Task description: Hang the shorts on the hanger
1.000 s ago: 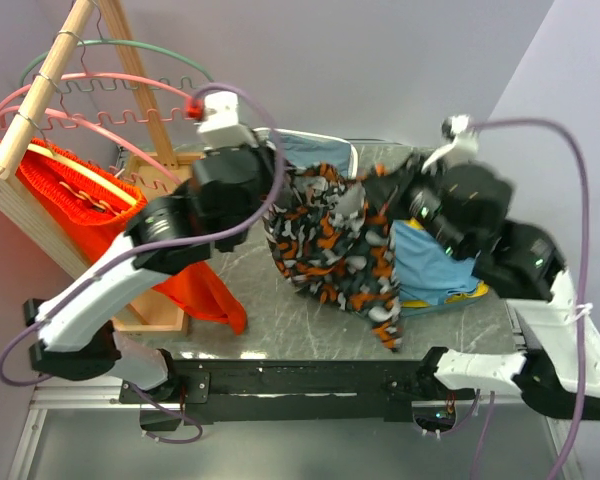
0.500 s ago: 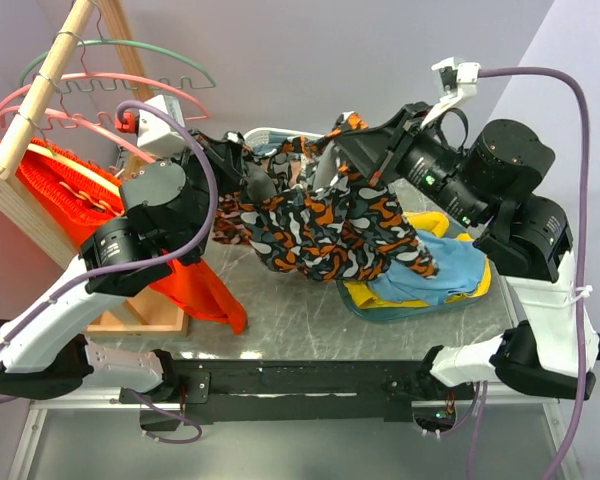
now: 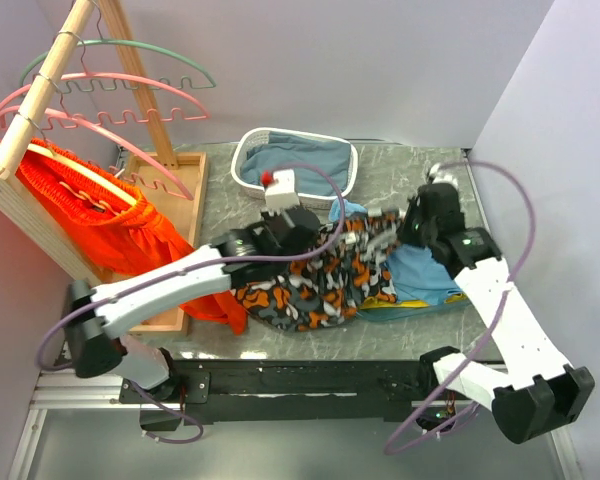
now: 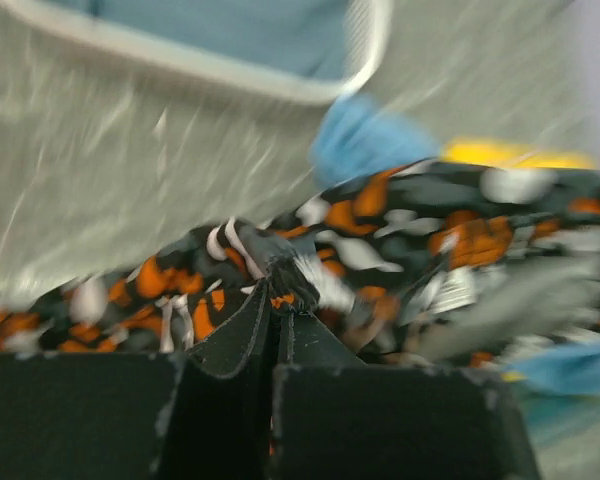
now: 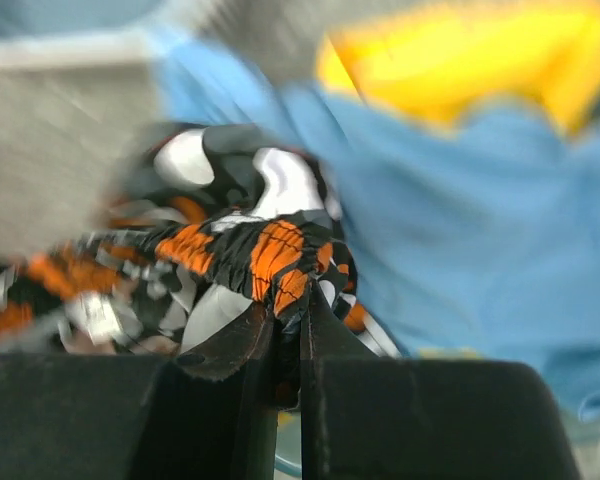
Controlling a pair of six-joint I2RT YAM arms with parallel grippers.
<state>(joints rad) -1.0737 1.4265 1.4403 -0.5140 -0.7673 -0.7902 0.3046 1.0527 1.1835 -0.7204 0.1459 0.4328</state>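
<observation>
Though the shorts [image 3: 315,285] hung high a moment ago, now they hang lower over the table [image 3: 218,200], pinched tight by the left gripper [image 4: 276,303] and right gripper [image 5: 288,312], beside blue clothes [image 3: 428,275]; the hanger [image 3: 130,78] hangs well apart.

Both wrist views are smeared with blur. In the left wrist view, the left gripper [image 4: 277,305] is cut off by the bottom edge. I only make out its tips pinched on a fold of the blob-printed black shorts [image 4: 400,225]. The white wire basket [image 4: 230,75] runs off the top. The right gripper [image 5: 288,322] is cropped likewise, nipped on the same fabric, and the bright yellow cloth [image 5: 460,60] leaves the upper edge. From above, at centre frame, wrists and fabric hide both sets of fingertips. The light blue garment [image 3: 425,272] lies mostly under the right arm. At upper left, the thin pink curved hangers [image 3: 130,117] have hooks too small to tell apart.
</observation>
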